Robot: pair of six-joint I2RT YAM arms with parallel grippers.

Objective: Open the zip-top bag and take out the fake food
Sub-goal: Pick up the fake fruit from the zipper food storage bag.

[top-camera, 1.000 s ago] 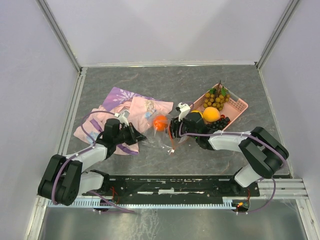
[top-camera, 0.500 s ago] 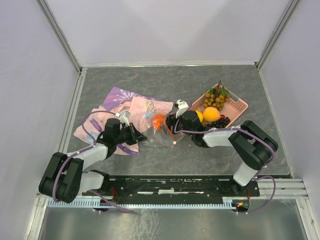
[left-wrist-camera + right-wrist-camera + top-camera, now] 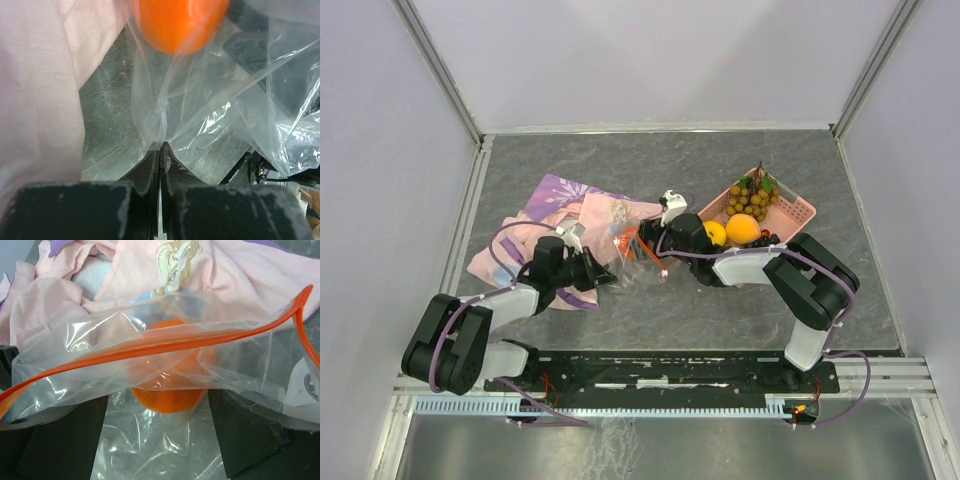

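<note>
Left claw (image 3: 160, 148) pinches clear crinkly zip-top bag (image 3: 210, 107).

The top camera looked steeply down from high behind the near edge, taking in the whole surface (image 3: 620, 170). Each wrist camera sat very close, the left facing along the surface, the right tilted down. Both caught the same orange fruit (image 3: 177, 22) inside the zip-top bag (image 3: 150, 347).

- Left of zip-top bag (image 3: 636, 264): shut off by pink cloth (image 3: 570, 215) and left gripper (image 3: 607, 270).
- Right: crowded by right gripper (image 3: 642, 243), with pink basket (image 3: 798, 212) beyond.
- Nearer: bare table (image 3: 650, 165), passable; farther: pink cloth.
</note>
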